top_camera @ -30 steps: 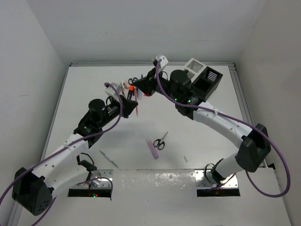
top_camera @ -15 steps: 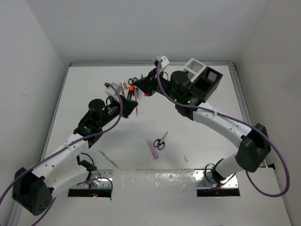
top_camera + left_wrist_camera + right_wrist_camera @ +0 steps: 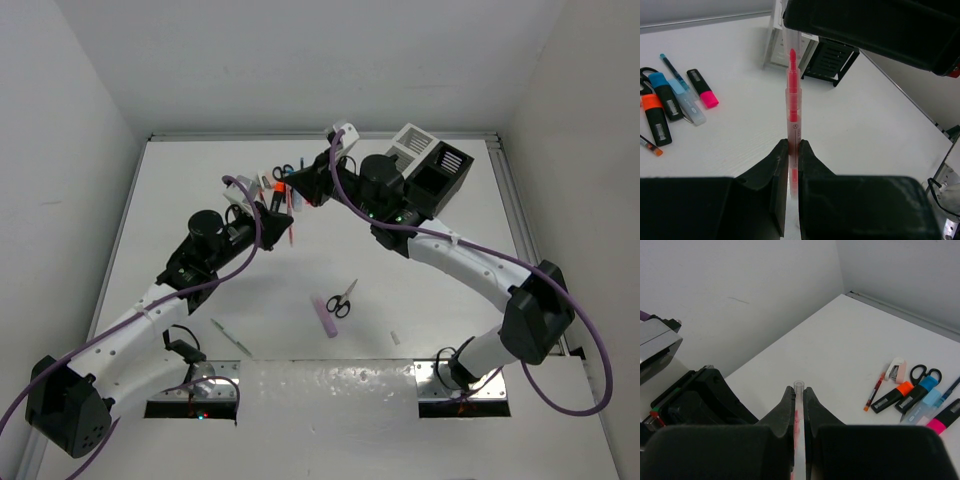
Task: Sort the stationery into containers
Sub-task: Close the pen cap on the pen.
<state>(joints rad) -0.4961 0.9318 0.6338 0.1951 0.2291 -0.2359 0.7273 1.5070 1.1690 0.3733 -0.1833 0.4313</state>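
My left gripper [image 3: 792, 146] is clamped tight on a slim red pen [image 3: 792, 107] with a clear plastic barrel. It grips the lower part, so the red tip stands out in front, aimed at my other arm. My right gripper [image 3: 798, 391] is closed just as narrowly on a clear plastic tube [image 3: 799, 386], open end forward, with some red showing inside. I cannot tell whether this is the pen's cap or the far end of the same pen.

Both grippers hang above the white table [image 3: 200, 180], toward its far side. I judge the two pieces are held in line so that one can slide onto the other or pass across.

The white slatted organiser box [image 3: 412, 138] and the black slatted organiser box [image 3: 447, 170] adjoining it stand at the far right, behind my right arm. A pink highlighter [image 3: 703, 89], an orange marker [image 3: 655, 120] and a blue marker [image 3: 666, 97] lie loose near my grippers. The small black-handled scissors [image 3: 342, 298] and the lilac bar [image 3: 324, 317] lie nearer my bases. None of these are sorted.
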